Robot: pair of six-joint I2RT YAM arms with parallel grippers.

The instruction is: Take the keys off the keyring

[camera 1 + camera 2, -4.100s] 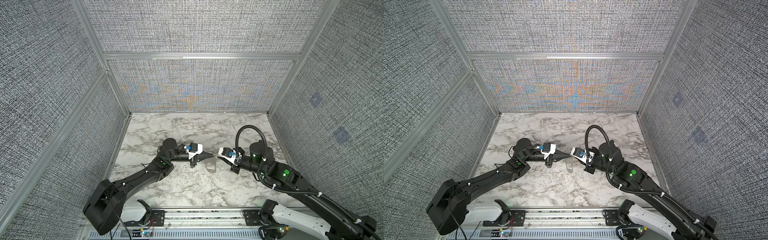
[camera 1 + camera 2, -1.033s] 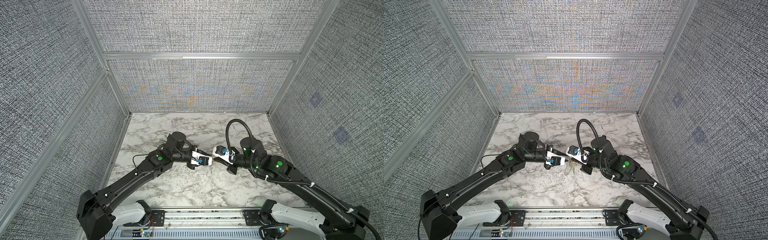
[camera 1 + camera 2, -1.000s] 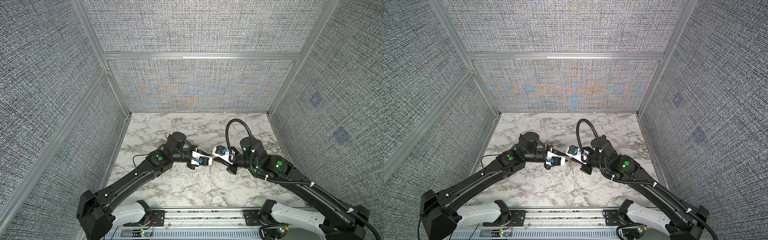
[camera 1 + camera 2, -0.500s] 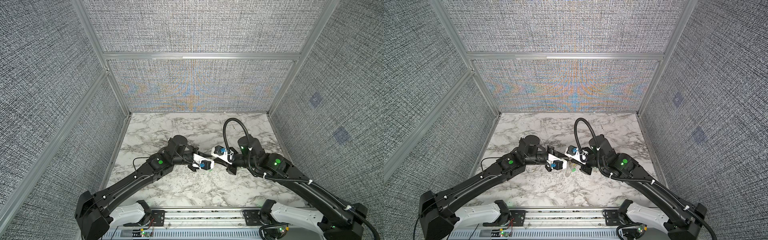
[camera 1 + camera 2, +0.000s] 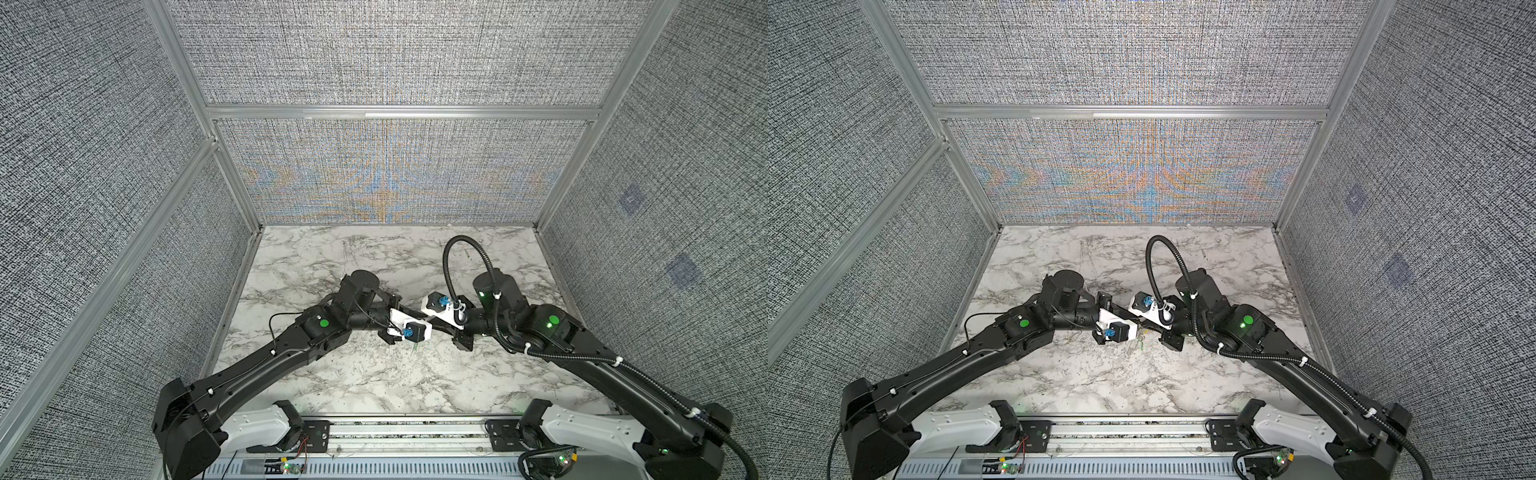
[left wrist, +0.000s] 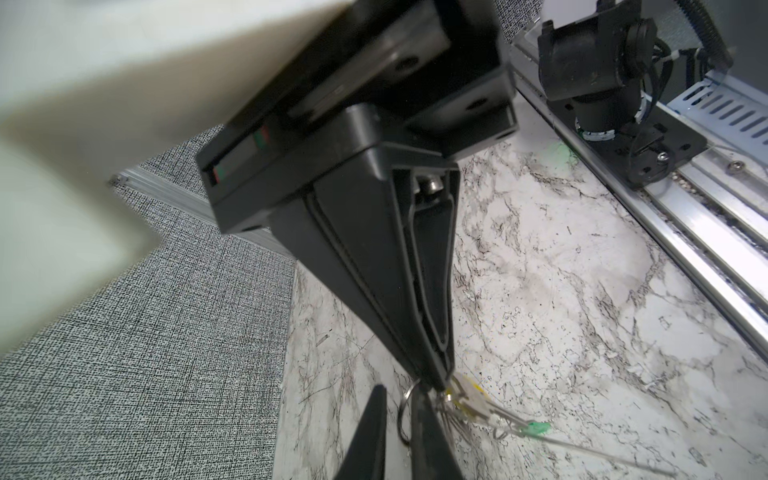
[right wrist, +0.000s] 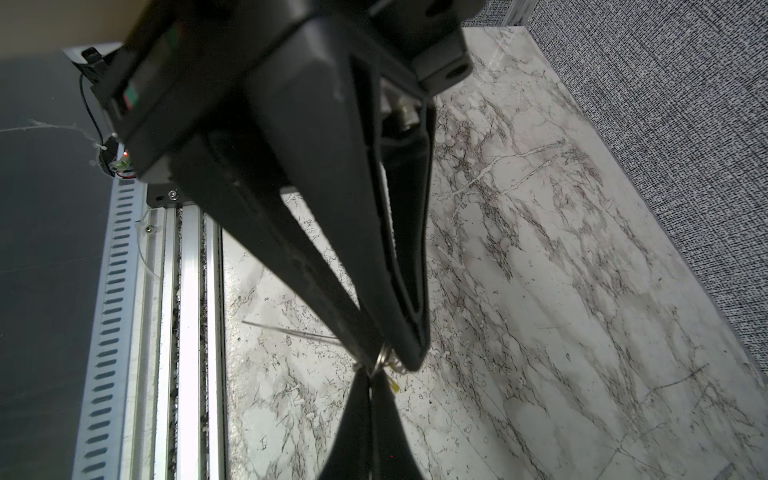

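The left gripper (image 6: 434,380) has its two black fingers slightly apart, and the metal of the keyring shows between them. In the right wrist view a clear gap shows between those fingers.

Tip to tip with it, the right gripper (image 7: 388,361) comes in from the opposite side. Its fingertips are pressed together on the keyring (image 6: 402,411). Only a thin curved bit of the ring's metal shows beside the tips, and the fingers hide the rest.

From the pinch the bunch trails away: the yellow tag first, then the green-tagged key (image 6: 537,427) farther out, with a thin straight strand (image 6: 602,453) running past it. The key blades are too small and tangled to sort out.

In both top views the two grippers meet over the middle of the marble bench (image 5: 374,374), about midway between its left and right edges. Whether the tags touch the surface cannot be told.

An aluminium rail (image 6: 715,232) runs along the bench's front edge, and grey woven panels (image 5: 395,62) wall in the other three sides.
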